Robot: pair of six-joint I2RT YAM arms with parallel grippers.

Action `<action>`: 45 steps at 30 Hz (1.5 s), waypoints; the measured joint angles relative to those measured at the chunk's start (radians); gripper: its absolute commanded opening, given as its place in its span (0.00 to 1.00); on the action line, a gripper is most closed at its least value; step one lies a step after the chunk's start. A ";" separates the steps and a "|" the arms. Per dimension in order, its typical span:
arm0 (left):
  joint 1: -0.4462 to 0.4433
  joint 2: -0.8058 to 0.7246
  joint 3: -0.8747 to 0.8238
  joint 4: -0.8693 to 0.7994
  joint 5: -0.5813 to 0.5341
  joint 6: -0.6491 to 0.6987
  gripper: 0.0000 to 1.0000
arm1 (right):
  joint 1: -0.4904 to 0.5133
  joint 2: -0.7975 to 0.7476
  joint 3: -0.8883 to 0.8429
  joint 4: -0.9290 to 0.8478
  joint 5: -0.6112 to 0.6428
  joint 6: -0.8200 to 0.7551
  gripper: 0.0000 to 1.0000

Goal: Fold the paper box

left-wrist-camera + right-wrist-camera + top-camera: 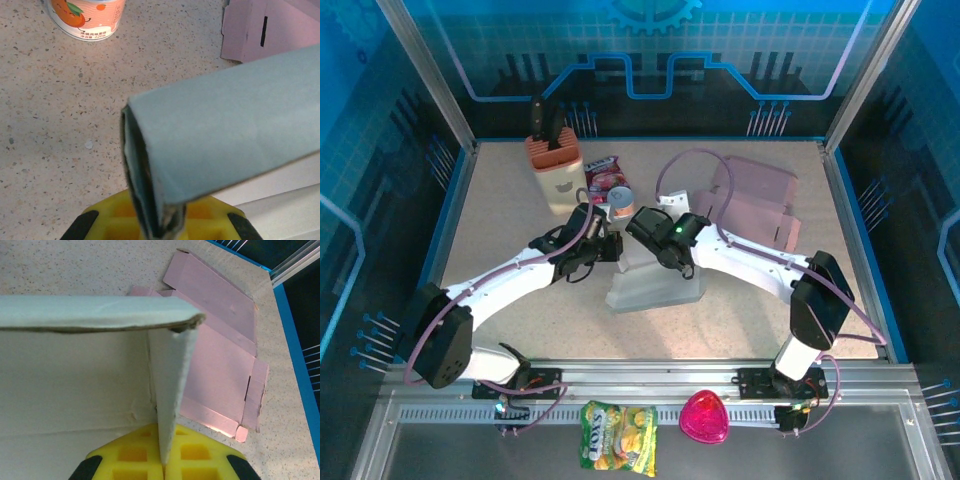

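The counter (pixel 740 320) is a flat beige surface with fine dark speckling. The paper box (pixel 655 285) sits at its centre, between the two arms. It is made of pale grey-blue card with a matte face and is only partly erected. One broad panel lies low on the counter while its upper panels are raised. In the left wrist view, one panel curves over into a rounded fold with a dark, narrow hollow at its end. In the right wrist view, a thin upright panel meets a horizontal flap, whose raw edge is slightly frayed.

Flat pink box blanks (pixel 755 205) lie to the right rear, slotted and creased. A tan knife block (pixel 553 160) stands at the left rear. A round cup (pixel 85 17) printed with an orange stands near the box.

The left fingers (pixel 115 220), yellow and ribbed, are clamped on the folded end. The right fingers (pixel 130 455) are clamped on the lower edge of the upright panel.
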 measured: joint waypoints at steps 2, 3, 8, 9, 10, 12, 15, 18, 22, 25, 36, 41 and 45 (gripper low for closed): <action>-0.003 0.000 0.000 0.000 0.000 0.000 0.00 | -0.001 0.000 0.000 0.000 0.000 -0.001 0.08; -0.003 0.000 0.000 0.000 -0.003 0.000 0.00 | -0.003 0.000 0.000 0.002 0.000 -0.004 0.08; -0.010 0.000 0.000 0.001 -0.004 -0.001 0.00 | -0.013 -0.002 -0.001 0.009 0.000 -0.023 0.00; -0.011 0.000 0.000 0.001 -0.003 -0.001 0.00 | -0.013 -0.002 0.000 0.003 0.003 -0.021 0.00; -0.015 0.000 0.000 0.001 -0.004 -0.002 0.00 | -0.013 0.002 0.007 -0.014 0.009 -0.012 0.00; -0.022 0.000 0.000 0.003 -0.004 -0.009 0.00 | -0.013 0.021 0.037 -0.056 0.026 0.011 0.00; -0.028 0.000 0.000 0.008 -0.009 -0.027 0.00 | -0.007 0.095 0.127 -0.179 0.074 0.099 0.00; -0.034 0.000 0.000 0.008 -0.022 -0.045 0.00 | 0.008 0.203 0.234 -0.345 0.134 0.222 0.00; -0.037 0.009 0.000 -0.006 -0.040 -0.061 0.00 | 0.031 0.325 0.336 -0.548 0.187 0.391 0.00; -0.041 0.014 0.000 -0.002 -0.035 -0.068 0.00 | 0.037 0.328 0.341 -0.597 0.190 0.430 0.00; -0.054 0.014 0.000 0.013 -0.040 -0.071 0.00 | 0.024 -0.009 0.029 -0.130 0.028 0.060 0.37; -0.055 0.014 0.000 0.015 -0.040 -0.071 0.00 | -0.012 -0.061 -0.046 0.028 -0.086 -0.022 0.45; -0.055 0.014 0.000 0.016 -0.040 -0.071 0.00 | -0.060 -0.082 -0.114 0.102 -0.161 -0.053 0.49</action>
